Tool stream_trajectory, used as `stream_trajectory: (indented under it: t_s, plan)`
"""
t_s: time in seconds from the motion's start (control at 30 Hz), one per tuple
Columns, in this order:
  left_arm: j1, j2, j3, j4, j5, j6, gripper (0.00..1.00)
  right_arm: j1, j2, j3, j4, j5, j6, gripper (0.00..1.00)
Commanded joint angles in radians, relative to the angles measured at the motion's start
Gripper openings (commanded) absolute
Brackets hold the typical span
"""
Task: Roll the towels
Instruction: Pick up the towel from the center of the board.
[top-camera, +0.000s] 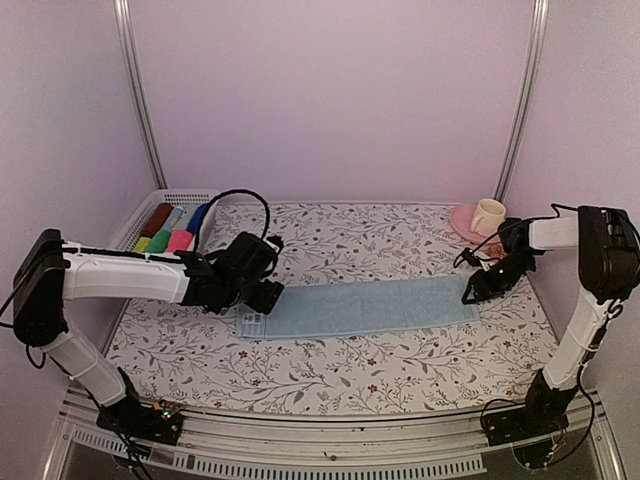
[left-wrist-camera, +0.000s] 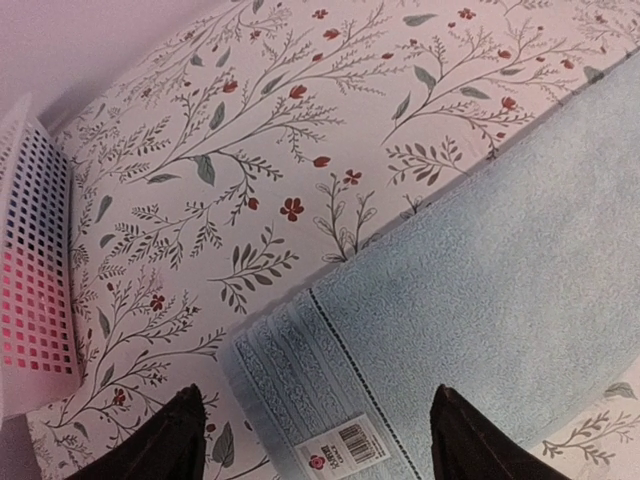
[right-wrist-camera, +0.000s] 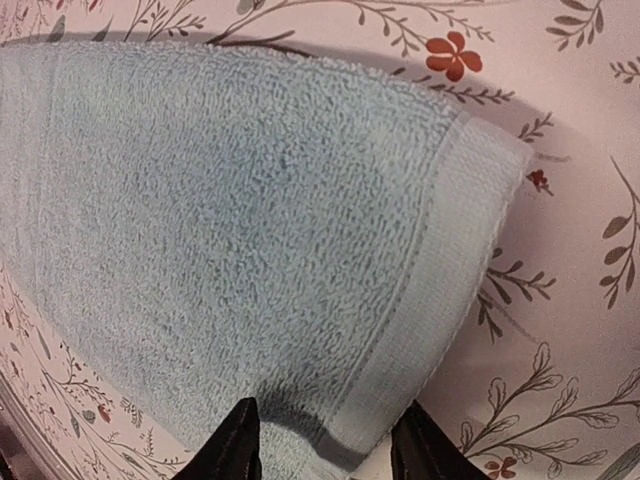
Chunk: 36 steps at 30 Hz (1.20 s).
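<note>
The pale blue towel (top-camera: 370, 305) lay flat across the middle of the desk (top-camera: 330, 380), its long side running left to right. The left pincer (left-wrist-camera: 317, 395) was open, tips straddling the labelled hem. The right pincer (right-wrist-camera: 330, 412) was open too, tips either side of the other end's edge. My take: grab one short hem square, turn it over tight, and pin the cloth with the other arm so the roll doesn't skew.
</note>
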Motion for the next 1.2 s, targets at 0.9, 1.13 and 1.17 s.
stream_trajectory:
  t_s: [0.9, 1.13, 1.17]
  plan:
    - [-0.077, 0.060, 0.035, -0.021, -0.100, -0.031, 0.80, -0.044, -0.060, 0.139, -0.084, 0.046, 0.002, 0.02]
    - [-0.084, 0.065, 0.023, -0.022, -0.112, -0.038, 0.80, -0.045, -0.035, 0.141, -0.096, 0.038, -0.008, 0.02]
    - [-0.084, 0.066, 0.022, -0.021, -0.110, -0.039, 0.80, -0.045, -0.032, 0.140, -0.100, 0.025, -0.008, 0.02]
